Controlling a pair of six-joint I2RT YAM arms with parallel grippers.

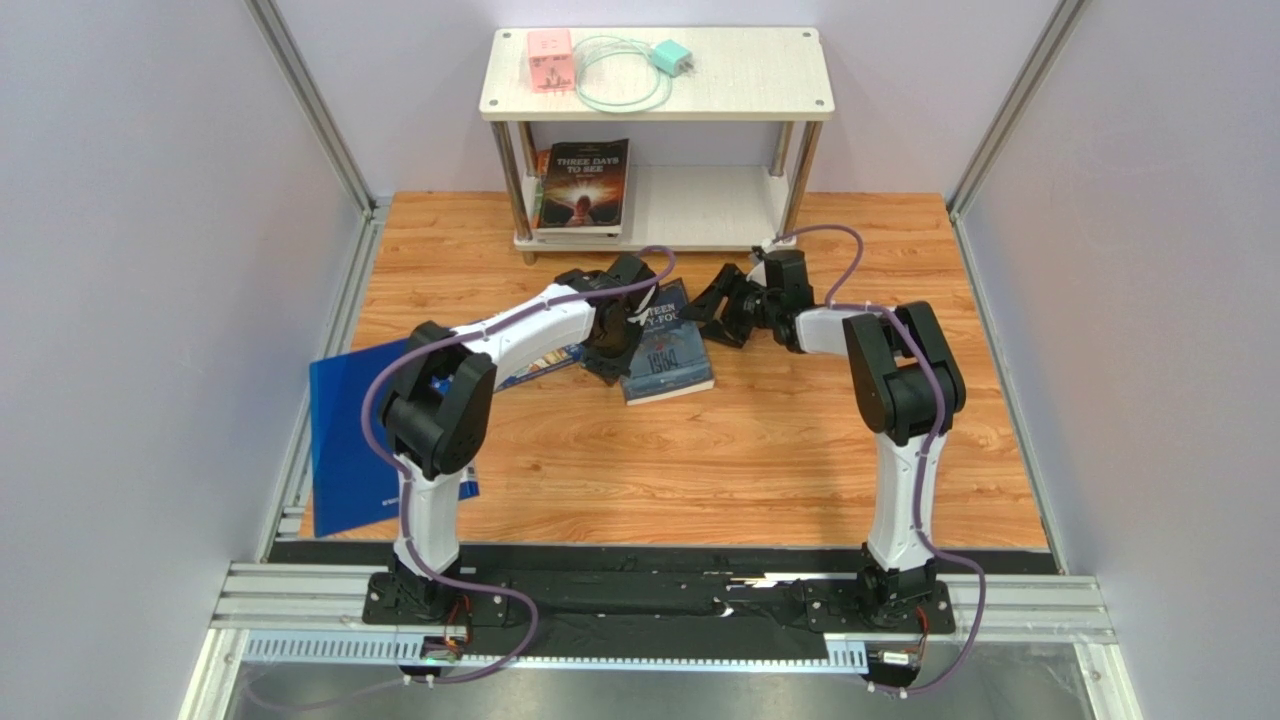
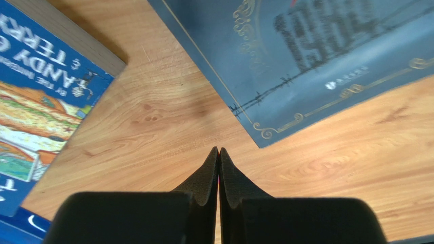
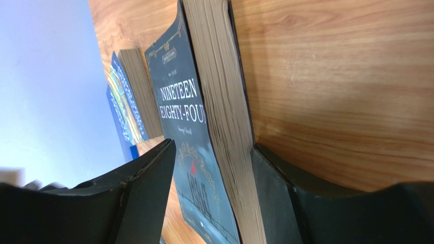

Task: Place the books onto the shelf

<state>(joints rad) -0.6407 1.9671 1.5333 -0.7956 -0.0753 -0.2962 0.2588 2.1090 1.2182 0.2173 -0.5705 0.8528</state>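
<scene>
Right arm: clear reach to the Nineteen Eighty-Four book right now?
Likely yes: the right claw straddles the page edge of the Nineteen Eighty-Four book, jaws open, nothing between; the left claw, shut, sits beside its corner.

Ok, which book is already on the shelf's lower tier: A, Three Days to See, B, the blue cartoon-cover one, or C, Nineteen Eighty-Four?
A: the black Three Days to See sits on the lower board of the shelf, while Nineteen Eighty-Four is down on the table.
</scene>
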